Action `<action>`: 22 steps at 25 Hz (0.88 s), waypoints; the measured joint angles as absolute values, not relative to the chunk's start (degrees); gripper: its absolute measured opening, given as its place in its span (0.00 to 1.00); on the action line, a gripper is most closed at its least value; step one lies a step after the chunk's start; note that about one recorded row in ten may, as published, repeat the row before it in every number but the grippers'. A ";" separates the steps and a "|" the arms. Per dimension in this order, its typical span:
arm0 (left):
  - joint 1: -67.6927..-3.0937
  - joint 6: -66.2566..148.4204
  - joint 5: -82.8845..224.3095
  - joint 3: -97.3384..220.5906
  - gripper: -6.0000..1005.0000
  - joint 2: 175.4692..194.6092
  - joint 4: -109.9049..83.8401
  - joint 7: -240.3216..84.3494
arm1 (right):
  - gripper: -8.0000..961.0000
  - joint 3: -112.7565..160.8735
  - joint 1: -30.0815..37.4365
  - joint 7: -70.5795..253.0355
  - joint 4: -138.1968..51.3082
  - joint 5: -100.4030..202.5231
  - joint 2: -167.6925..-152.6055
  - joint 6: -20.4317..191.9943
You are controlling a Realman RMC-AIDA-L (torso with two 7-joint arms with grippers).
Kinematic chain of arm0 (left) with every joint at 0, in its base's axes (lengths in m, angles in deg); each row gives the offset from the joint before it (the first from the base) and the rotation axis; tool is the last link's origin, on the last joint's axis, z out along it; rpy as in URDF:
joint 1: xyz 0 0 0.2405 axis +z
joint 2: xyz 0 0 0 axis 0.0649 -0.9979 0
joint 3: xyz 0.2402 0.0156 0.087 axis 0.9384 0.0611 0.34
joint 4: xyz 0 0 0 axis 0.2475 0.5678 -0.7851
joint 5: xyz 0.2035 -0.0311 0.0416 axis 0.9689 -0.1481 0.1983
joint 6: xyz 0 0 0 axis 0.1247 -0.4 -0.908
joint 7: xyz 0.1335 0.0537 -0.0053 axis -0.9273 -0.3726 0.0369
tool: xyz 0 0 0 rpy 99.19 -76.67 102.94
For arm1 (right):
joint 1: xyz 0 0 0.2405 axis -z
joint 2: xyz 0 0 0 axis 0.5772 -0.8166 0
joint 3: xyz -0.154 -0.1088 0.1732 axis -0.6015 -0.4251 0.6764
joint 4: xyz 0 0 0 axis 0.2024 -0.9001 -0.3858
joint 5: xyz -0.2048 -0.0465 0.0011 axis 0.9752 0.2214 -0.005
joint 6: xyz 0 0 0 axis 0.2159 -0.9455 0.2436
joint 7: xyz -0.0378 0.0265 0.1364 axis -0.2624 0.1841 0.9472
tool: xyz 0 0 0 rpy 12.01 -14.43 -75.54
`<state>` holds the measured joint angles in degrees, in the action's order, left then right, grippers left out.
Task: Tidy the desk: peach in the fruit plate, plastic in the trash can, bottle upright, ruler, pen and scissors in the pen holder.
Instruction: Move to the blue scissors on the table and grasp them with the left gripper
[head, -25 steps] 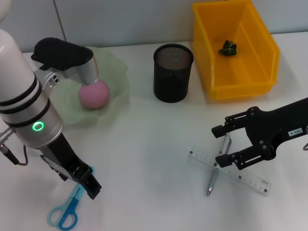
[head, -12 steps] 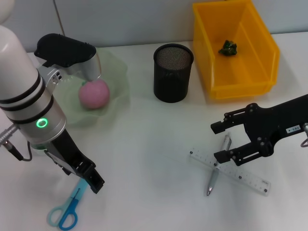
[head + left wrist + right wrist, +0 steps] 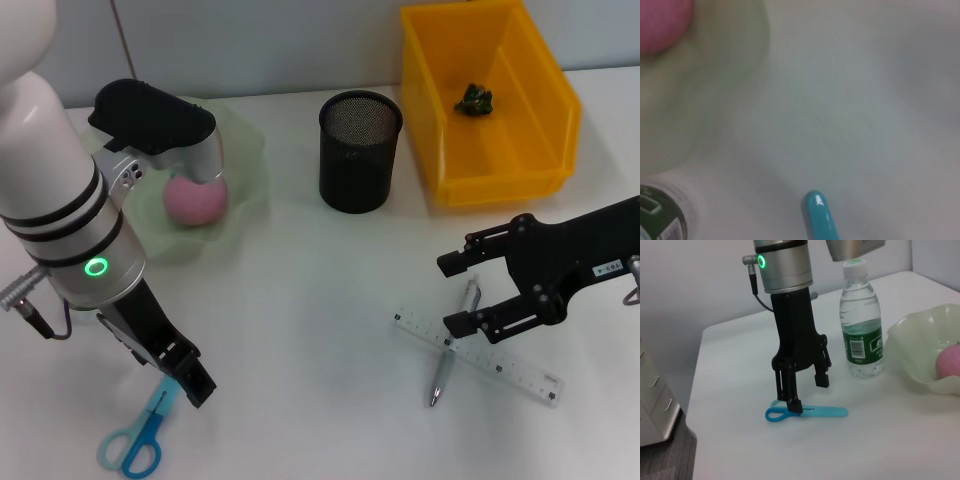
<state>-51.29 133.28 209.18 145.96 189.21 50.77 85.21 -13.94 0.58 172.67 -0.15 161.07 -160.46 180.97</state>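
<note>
White desk (image 3: 320,330) formed the working surface, with the black mesh pen holder (image 3: 360,150) as the landmark. Beyond and to the right of the holder stood the yellow trash can (image 3: 490,110), a crumpled green plastic (image 3: 474,100) scrap already inside. Left of the holder sat the pale green fruit plate (image 3: 245,170), holding the pink peach (image 3: 195,198). The bottle (image 3: 861,325) stood upright beside the plate. Over the preceding second the left gripper (image 3: 801,390) had shifted slightly toward the holder side and lowered over the blue scissors (image 3: 135,435), jaws apart, not yet touching them; a grasp appeared imminent. Nearer than the holder and to its right, the right gripper (image 3: 458,295) had kept its height, jaws spread and empty, hovering over the clear ruler (image 3: 480,355) and the silver pen (image 3: 450,350) lying crossed on it. That crossing would likely complicate a clean pickup of either.
</note>
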 joint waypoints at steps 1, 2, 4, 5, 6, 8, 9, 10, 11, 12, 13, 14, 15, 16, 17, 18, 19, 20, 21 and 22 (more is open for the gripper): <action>-51.33 133.40 209.25 146.04 0.86 189.21 50.99 85.21 | 0.79 -13.94 0.55 172.68 -0.22 161.07 -160.47 180.87; -51.40 133.50 209.28 146.07 0.86 189.20 51.10 85.22 | 0.79 -13.94 0.50 172.68 -0.26 161.07 -160.48 180.82; -51.67 133.95 210.01 146.06 0.86 189.17 51.39 85.34 | 0.79 -13.94 0.47 172.89 -0.30 161.07 -160.51 180.96; -51.82 134.23 210.56 146.06 0.86 189.16 51.55 85.43 | 0.79 -13.94 0.46 173.07 -0.31 161.07 -160.54 181.09; -51.87 134.33 210.79 146.06 0.86 189.16 51.60 85.47 | 0.79 -13.94 0.46 173.32 -0.31 161.07 -160.57 181.10; -52.16 134.60 211.40 146.06 0.86 189.21 51.72 85.62 | 0.79 -13.94 0.45 173.65 -0.33 161.07 -160.59 181.11; -52.25 134.61 211.42 146.02 0.86 189.21 51.73 85.64 | 0.79 -13.94 0.45 173.75 -0.34 161.07 -160.60 181.13; -52.33 134.65 211.43 145.98 0.86 189.21 51.73 85.67 | 0.79 -13.94 0.43 173.83 -0.35 161.07 -160.61 181.13; -52.45 134.64 211.44 145.98 0.86 189.21 51.73 85.69 | 0.79 -13.94 0.40 173.95 -0.34 161.07 -160.61 181.13; -52.58 134.63 211.49 146.01 0.86 189.21 51.70 85.77 | 0.79 -13.94 0.35 174.08 -0.34 161.07 -160.62 181.14; -52.63 134.61 211.49 146.04 0.86 189.21 51.64 85.84 | 0.79 -13.94 0.23 174.20 -0.34 161.07 -160.63 181.15; -52.68 134.60 211.58 146.10 0.86 189.21 51.54 86.01 | 0.79 -13.94 0.17 174.26 -0.34 161.07 -160.63 181.16; -52.69 134.60 211.58 146.16 0.86 189.21 51.51 86.15 | 0.79 -13.94 0.07 174.29 -0.34 161.07 -160.64 181.17; -52.69 134.60 211.60 146.21 0.86 189.21 51.49 86.23 | 0.79 -13.94 0.02 174.29 -0.34 161.07 -160.64 181.17; -52.69 134.59 211.61 146.24 0.86 189.22 51.49 86.27 | 0.79 -13.94 -0.03 174.30 -0.34 161.07 -160.64 181.19; -52.69 134.57 211.61 146.27 0.86 189.22 51.48 86.30 | 0.79 -13.94 -0.11 174.30 -0.34 161.07 -160.64 181.22; -52.69 134.55 211.63 146.27 0.86 189.22 51.44 86.30 | 0.79 -13.94 -0.15 174.31 -0.34 161.07 -160.64 181.26; -52.69 134.51 211.63 146.26 0.86 189.21 51.36 86.31 | 0.79 -13.94 -0.20 174.32 -0.34 161.08 -160.64 181.32; -52.69 134.46 211.64 146.24 0.86 189.22 51.27 86.31 | 0.79 -13.94 -0.20 174.32 -0.34 161.08 -160.64 181.32; -52.69 134.42 211.65 146.18 0.86 189.21 51.18 86.31 | 0.79 -13.94 -0.22 174.32 -0.34 161.09 -160.62 181.34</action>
